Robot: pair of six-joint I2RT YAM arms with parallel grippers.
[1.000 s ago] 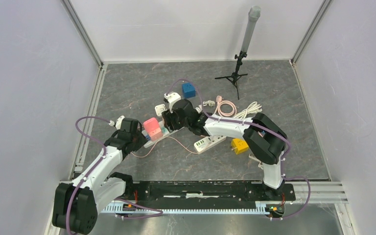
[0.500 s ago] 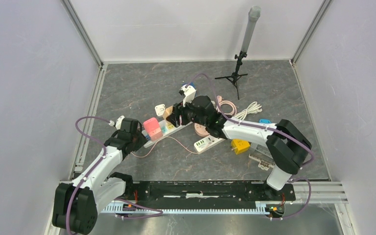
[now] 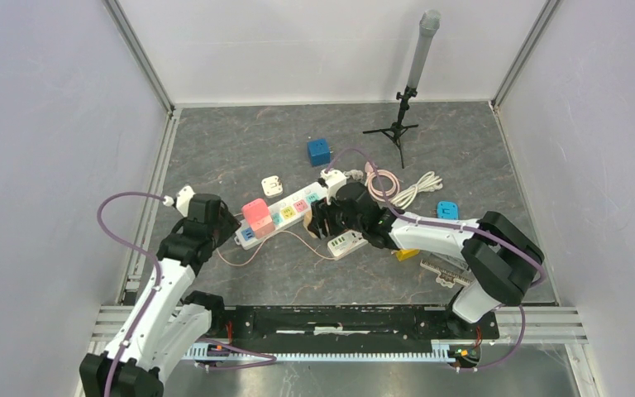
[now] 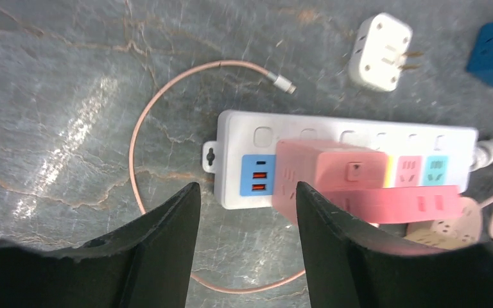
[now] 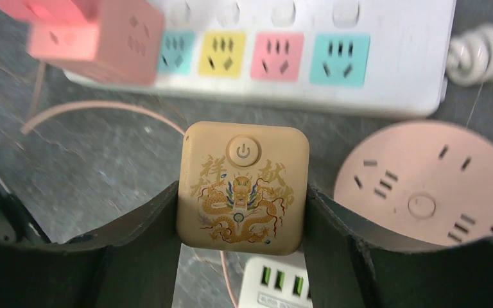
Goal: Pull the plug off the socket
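The white power strip point(image 3: 285, 215) with coloured sockets lies mid-table, with a pink cube adapter point(image 3: 256, 212) plugged in near its left end. My right gripper point(image 3: 322, 218) is shut on a tan plug cube point(image 5: 242, 186) with a gold dragon print. It holds the cube clear of the strip point(image 5: 391, 70), in front of its sockets. My left gripper point(image 4: 247, 192) is open and empty, just short of the strip's left end point(image 4: 231, 131) and the pink cube point(image 4: 334, 170).
A round pink socket point(image 5: 423, 186) and a white USB strip point(image 3: 346, 243) lie by the right gripper. A thin pink cable point(image 4: 167, 96) loops at the strip's left end. Behind are a white adapter point(image 3: 273, 184), a blue cube point(image 3: 318, 152), coiled cables point(image 3: 397, 184) and a tripod point(image 3: 398, 124).
My right gripper came off the strip with the tan plug and moved toward the near side. My left gripper drew back from the strip's left end. The strip stayed where it was.
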